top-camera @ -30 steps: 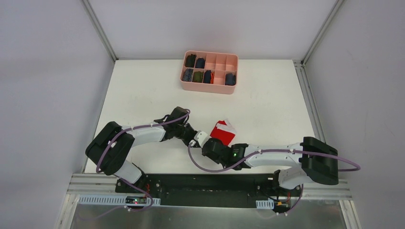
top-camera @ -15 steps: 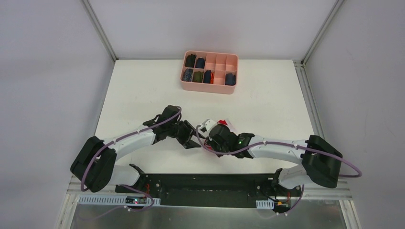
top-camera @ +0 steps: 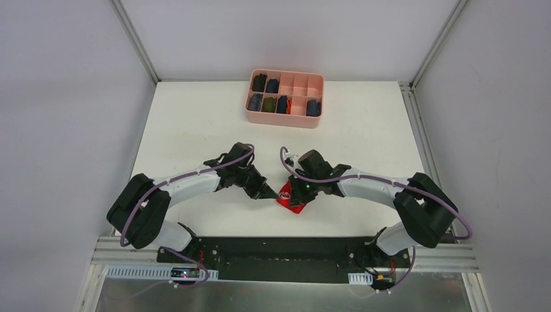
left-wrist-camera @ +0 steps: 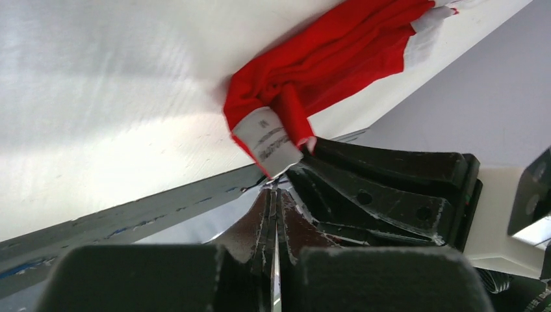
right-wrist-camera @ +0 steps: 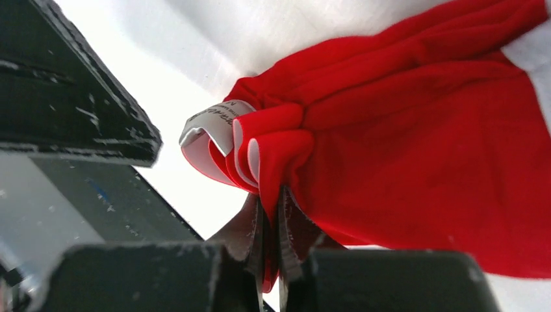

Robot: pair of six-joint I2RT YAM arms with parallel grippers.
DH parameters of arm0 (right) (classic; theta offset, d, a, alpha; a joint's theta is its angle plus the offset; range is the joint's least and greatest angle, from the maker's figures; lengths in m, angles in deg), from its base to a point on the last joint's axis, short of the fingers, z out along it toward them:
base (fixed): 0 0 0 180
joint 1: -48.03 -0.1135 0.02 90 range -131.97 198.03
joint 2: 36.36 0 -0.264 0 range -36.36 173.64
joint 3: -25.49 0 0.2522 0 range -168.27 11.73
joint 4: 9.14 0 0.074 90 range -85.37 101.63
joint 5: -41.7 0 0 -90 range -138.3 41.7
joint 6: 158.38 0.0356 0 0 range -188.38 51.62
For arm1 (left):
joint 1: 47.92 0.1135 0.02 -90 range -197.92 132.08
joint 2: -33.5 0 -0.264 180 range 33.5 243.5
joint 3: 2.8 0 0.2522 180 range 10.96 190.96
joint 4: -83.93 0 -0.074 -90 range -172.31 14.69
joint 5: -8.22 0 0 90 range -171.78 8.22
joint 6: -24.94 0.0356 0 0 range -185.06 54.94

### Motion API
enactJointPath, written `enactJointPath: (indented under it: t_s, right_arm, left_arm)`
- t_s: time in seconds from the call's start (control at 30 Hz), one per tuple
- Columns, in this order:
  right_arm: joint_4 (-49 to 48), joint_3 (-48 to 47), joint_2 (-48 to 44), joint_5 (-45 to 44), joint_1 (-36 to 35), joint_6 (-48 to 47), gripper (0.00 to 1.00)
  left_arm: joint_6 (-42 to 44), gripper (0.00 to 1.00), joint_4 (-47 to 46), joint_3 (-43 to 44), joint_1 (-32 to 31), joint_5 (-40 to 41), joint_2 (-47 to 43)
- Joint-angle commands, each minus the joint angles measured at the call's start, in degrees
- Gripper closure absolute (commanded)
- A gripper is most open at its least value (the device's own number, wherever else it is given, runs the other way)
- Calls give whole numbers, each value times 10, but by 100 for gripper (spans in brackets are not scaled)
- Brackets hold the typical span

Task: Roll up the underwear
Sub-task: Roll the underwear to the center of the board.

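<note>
Red soft cloth underwear is lying bunched on white surface near front edge; right fingers pinching one fold, left fingers clenching empty beside it; thin pinch likely slipping, loosening bunch.

Your top view is bright, evenly lit from overhead and sharp throughout, with faint soft shadows on the table. Your left wrist view glares white across the tabletop. Both wrist views blur in the near foreground; the underwear is crisp.
</note>
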Motion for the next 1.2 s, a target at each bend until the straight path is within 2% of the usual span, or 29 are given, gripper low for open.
enactJointPath:
  t_s: [0.0, 0.3, 0.6, 0.9, 1.17]
  right_arm:
    - [26, -28, 36, 88, 12, 16, 100]
    - [-5, -23, 84, 152, 57, 81, 100]
    - [-12, 4, 55, 101, 65, 105, 100]
    - [-58, 53, -1, 53, 65, 148, 100]
    - [-44, 47, 12, 41, 64, 141, 100]
  left_arm:
    - [22, 100, 17, 47, -11, -26, 39]
    - [50, 100, 14, 83, -15, -51, 85]
    - [100, 100, 41, 71, -15, -46, 59]
    - [122, 100, 42, 109, -18, -57, 134]
    - [137, 100, 44, 147, -18, -68, 196]
